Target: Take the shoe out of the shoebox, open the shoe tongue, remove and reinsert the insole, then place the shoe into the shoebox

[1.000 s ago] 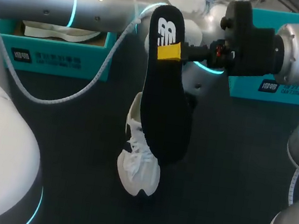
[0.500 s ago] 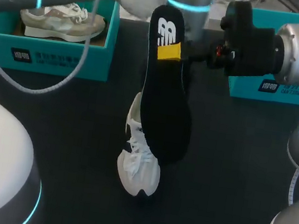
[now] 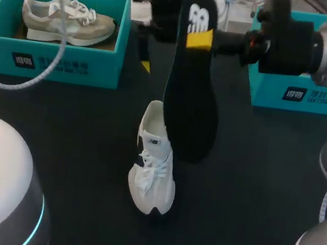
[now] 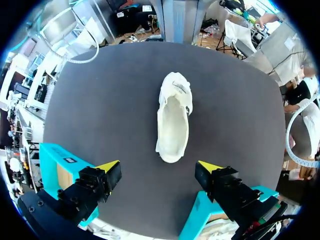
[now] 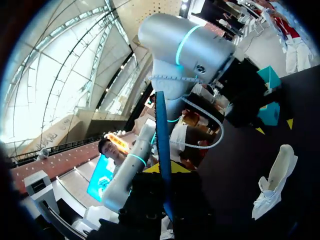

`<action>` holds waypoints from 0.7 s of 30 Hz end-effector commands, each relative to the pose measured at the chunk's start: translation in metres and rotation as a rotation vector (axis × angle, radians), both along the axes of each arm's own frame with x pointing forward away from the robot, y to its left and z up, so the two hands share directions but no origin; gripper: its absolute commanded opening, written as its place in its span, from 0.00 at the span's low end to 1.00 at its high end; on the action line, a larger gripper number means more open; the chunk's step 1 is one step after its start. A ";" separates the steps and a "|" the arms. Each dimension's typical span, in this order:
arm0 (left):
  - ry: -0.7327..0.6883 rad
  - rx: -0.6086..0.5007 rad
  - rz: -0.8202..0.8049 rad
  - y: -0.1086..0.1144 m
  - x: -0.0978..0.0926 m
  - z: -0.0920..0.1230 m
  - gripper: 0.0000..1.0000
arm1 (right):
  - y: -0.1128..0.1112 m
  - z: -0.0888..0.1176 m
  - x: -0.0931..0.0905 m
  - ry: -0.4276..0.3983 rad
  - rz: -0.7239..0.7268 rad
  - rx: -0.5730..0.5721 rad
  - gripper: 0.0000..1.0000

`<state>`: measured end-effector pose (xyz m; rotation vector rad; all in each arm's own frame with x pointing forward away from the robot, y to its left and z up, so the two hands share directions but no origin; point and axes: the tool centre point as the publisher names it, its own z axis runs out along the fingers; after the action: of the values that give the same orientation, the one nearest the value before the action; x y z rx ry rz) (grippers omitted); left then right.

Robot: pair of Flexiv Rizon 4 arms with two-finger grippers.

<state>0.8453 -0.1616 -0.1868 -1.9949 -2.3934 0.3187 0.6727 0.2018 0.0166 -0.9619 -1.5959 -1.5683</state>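
here, right end effector [image 3: 199,40] clamps insole [image 3: 191,102] (white logo), shoe [image 3: 151,170] below.

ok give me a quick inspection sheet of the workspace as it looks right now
surface: dark table, no spills or marks seen
job's things: white shoe lies on the table, out of any box, its inside bare in the left wrist view; black insole held up in the air above it; teal box on the left; teal box on the right, inside hidden by the arm
clutter: tan shoe in the left box; nothing else seen
grippers: left claw open, empty, above the table behind the shoe's heel; right claw shut on the insole near one end
cables: grey cable hangs from the left arm across the left box
surroundings: people and equipment around the table
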 end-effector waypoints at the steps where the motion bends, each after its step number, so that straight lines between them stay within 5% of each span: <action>1: -0.090 -0.333 0.028 0.045 -0.017 0.031 1.00 | -0.021 -0.009 0.006 0.054 -0.023 0.005 0.00; 9: -0.148 -0.492 0.045 0.070 -0.027 0.064 1.00 | -0.032 -0.035 0.040 0.167 -0.026 0.036 0.00; 21: -0.222 -0.690 0.022 0.096 -0.050 0.098 1.00 | -0.016 -0.074 0.081 0.319 -0.022 0.078 0.00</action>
<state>0.8071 -0.0842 -0.0865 -2.2451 -2.5223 0.6173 0.7408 0.1670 -0.0497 -1.1343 -1.3059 -1.4048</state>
